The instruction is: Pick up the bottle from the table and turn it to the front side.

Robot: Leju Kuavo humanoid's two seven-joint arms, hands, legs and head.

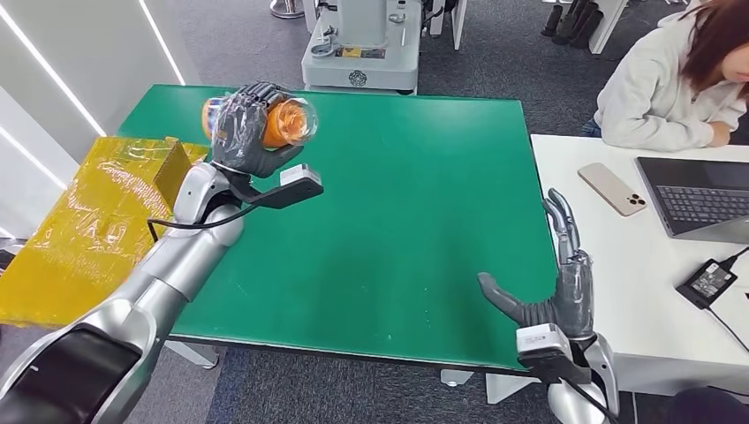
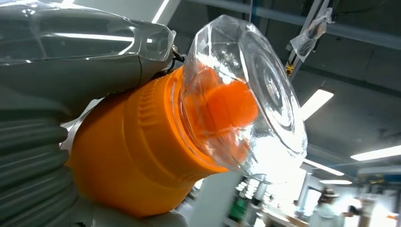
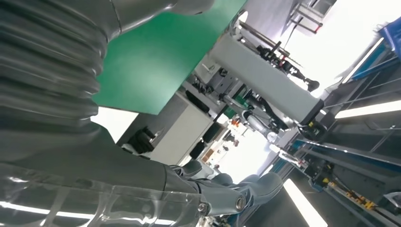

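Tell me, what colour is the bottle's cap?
The cap is clear, over an orange bottle; the left wrist view shows it best.

2 silver, smooth-shelled arms (image 1: pixel 168 265) end in dark grey many-fingered hands, left hand (image 1: pixel 243 132) and right hand (image 1: pixel 556 283), wrapped in clear film; grey ribbed wrist covers (image 2: pixel 28 156); black cable (image 1: pixel 190 225) beside the left wrist.

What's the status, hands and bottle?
Left hand holds orange bottle with clear plastic cap, lifted above green table, lying sideways. Right hand open, empty, over table's near edge. Nothing in the way.
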